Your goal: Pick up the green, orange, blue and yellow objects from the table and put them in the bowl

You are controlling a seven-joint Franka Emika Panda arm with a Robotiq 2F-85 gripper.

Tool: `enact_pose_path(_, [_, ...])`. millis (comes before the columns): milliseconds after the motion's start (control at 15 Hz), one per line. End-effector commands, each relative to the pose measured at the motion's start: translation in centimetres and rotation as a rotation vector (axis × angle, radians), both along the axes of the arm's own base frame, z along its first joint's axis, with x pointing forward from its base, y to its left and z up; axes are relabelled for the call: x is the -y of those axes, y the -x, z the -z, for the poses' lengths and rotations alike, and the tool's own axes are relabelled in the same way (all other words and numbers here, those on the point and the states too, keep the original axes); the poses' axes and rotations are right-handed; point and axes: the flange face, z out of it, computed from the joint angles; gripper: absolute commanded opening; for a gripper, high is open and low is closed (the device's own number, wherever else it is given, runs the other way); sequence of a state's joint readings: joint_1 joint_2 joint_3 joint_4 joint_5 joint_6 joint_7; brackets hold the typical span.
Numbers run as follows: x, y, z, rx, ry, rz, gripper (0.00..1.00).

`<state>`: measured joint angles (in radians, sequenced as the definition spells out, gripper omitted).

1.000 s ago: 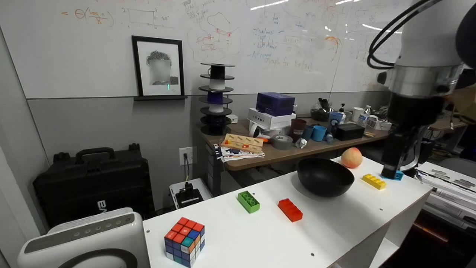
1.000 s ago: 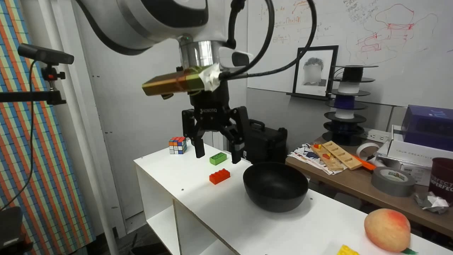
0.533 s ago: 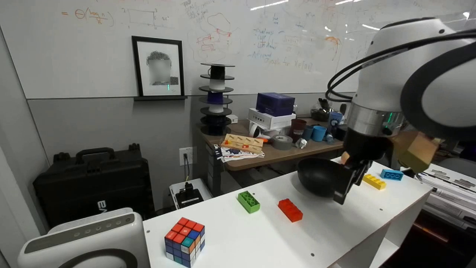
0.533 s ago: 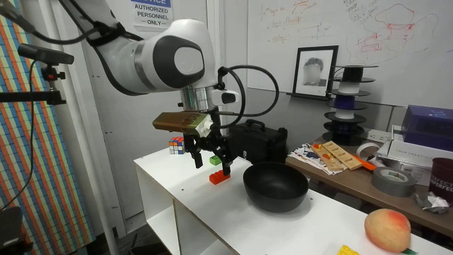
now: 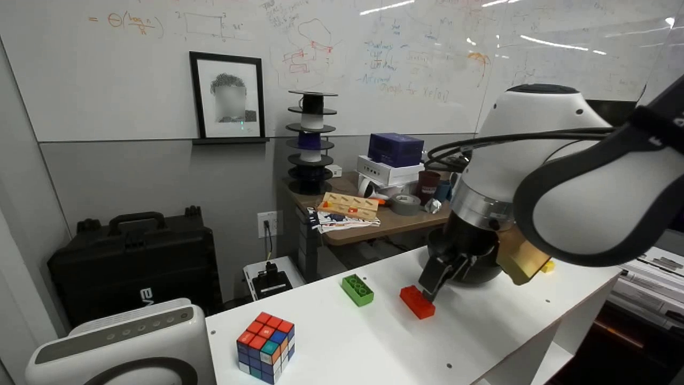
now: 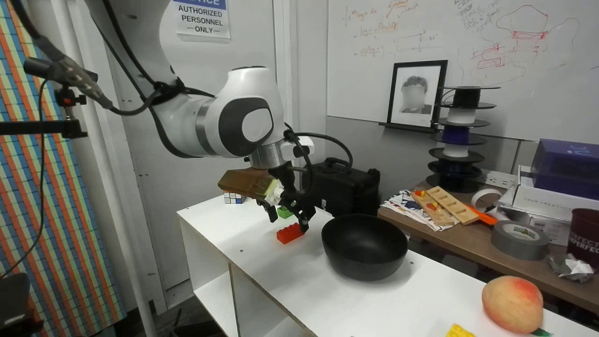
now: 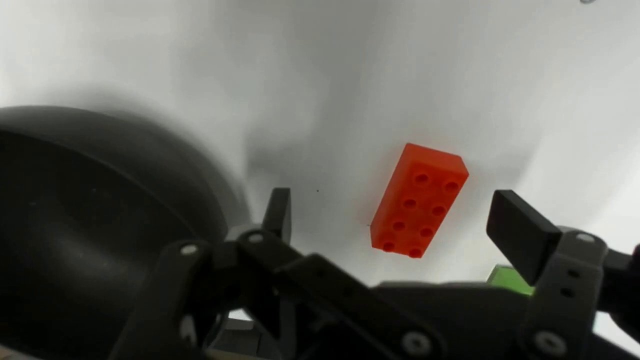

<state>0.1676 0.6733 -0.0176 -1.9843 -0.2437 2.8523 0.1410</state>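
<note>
1. White tabletop (image 5: 352, 353), marked with small dark dots; we see compartments (image 6: 217, 288) beneath.
2. Gripper (image 7: 392, 200), one, jaws spread wide; in the wrist view we find a gap on each side of the red-orange brick (image 7: 422, 200).
3. Said brick, studs up, flat on the tabletop, near the black bowl (image 6: 362, 271).
4. Said bowl, upright on the tabletop.
5. Green brick (image 5: 357, 290), on the tabletop, near its wall-side edge.
6. Yellow brick (image 6: 459, 331), on the tabletop near a peach (image 6: 512, 304); we see only part of it.
7. Puzzle cube (image 5: 265, 347), multicoloured, well apart from the bowl.
8. Brown desk (image 6: 475, 243), bearing stacked spools (image 5: 309, 140), a purple box (image 5: 395, 149) on a white box (image 5: 390, 170), and a tape roll (image 5: 405, 204).
9. Whiteboard (image 5: 107, 91), handwritten in several colours; framed portrait (image 5: 228, 99) before it, face blurred.
10. Black case (image 5: 133, 262), below the portrait.
11. White appliance (image 5: 123, 342), beside the tabletop's end.
12. Notice (image 6: 201, 21); we read "Authorized personnel only".
</note>
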Motion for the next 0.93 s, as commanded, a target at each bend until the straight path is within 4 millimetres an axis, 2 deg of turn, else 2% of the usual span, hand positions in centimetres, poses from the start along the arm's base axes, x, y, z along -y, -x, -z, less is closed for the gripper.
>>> enact_pose_path(0, [-1.0, -2.7, 2.2, 0.017, -0.034, 0.049, 1.00])
enact_pose_path(400, [-2.1, -4.4, 4.7, -0.005, -0.059, 0.090, 1.00])
enact_pose_path(467, [-2.2, -4.4, 5.0, -0.007, -0.058, 0.090, 0.75])
enact_pose_path(533, [-2.3, -4.4, 5.2, -0.017, -0.058, 0.092, 0.73])
enact_pose_path(600, [-2.4, -4.3, 5.3, -0.022, -0.057, 0.094, 0.66])
enact_pose_path(867, [-2.5, -3.7, 3.6, -0.055, -0.057, 0.139, 0.34])
